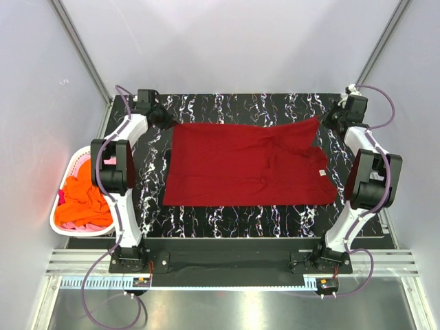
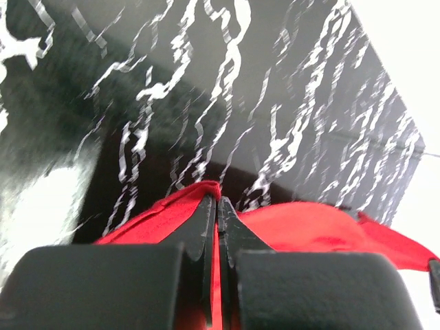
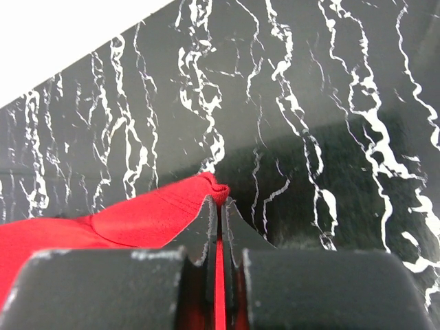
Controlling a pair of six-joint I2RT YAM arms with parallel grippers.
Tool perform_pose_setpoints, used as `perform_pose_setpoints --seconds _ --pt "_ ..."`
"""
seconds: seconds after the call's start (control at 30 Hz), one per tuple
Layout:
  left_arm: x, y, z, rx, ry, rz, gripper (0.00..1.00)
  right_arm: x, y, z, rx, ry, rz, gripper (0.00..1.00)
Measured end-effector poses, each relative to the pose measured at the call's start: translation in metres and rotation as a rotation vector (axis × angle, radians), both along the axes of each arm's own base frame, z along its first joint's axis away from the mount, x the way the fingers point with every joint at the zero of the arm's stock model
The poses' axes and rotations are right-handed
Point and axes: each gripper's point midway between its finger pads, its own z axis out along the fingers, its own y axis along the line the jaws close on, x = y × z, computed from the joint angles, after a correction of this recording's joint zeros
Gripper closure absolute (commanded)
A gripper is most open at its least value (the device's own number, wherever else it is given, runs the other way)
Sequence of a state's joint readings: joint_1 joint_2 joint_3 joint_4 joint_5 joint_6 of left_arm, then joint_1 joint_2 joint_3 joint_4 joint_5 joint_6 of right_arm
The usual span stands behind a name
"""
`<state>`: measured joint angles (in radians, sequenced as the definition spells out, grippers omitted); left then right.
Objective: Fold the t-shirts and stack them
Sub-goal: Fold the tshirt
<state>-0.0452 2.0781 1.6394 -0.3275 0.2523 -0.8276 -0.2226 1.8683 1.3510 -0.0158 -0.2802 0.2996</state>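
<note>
Clamped shut with the left gripper on one far corner of the dark red shirt, with only a thin fold of cloth pinched in between. Likewise with the right gripper: closed on the opposite far corner, close to the back edge of the table.

Outward from both grips: spread almost flat across the middle of the table, smooth on the left half, creased and bunched toward the far right, with a small white tag showing near the right edge. Hard to tell whether a flap is already turned in on that side.

Further out, just off the table's left edge: a white basket heaped with an orange shirt and a bit of pink cloth, both crumpled.

Probably early going. Laid out and held for a fold, nothing more; no finished fold, no stack anywhere in view. Left to do: folding the red one, then fetching, folding and stacking the rest from the basket.
</note>
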Motion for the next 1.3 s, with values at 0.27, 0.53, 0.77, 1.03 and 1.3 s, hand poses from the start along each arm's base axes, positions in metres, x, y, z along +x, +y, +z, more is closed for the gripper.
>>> perform_pose_setpoints --seconds 0.27,0.53,0.77,1.03,1.3 --pt "-0.037 0.01 -0.007 0.024 0.035 -0.029 1.0 -0.028 0.002 0.016 -0.035 -0.023 -0.004 1.0" --pt "-0.052 0.013 0.001 0.043 0.017 -0.067 1.0 -0.054 0.004 0.029 -0.064 -0.019 -0.009 1.0" --pt "-0.082 0.015 -0.013 0.074 0.071 -0.101 1.0 -0.087 0.003 0.018 -0.079 0.041 -0.048 1.0" --pt "-0.096 0.018 -0.014 0.111 0.08 -0.137 1.0 -0.116 0.004 0.008 -0.081 0.081 -0.081 1.0" --pt "-0.118 0.02 -0.026 0.131 0.119 -0.156 1.0 -0.137 0.006 -0.001 -0.066 0.127 -0.108 0.99"
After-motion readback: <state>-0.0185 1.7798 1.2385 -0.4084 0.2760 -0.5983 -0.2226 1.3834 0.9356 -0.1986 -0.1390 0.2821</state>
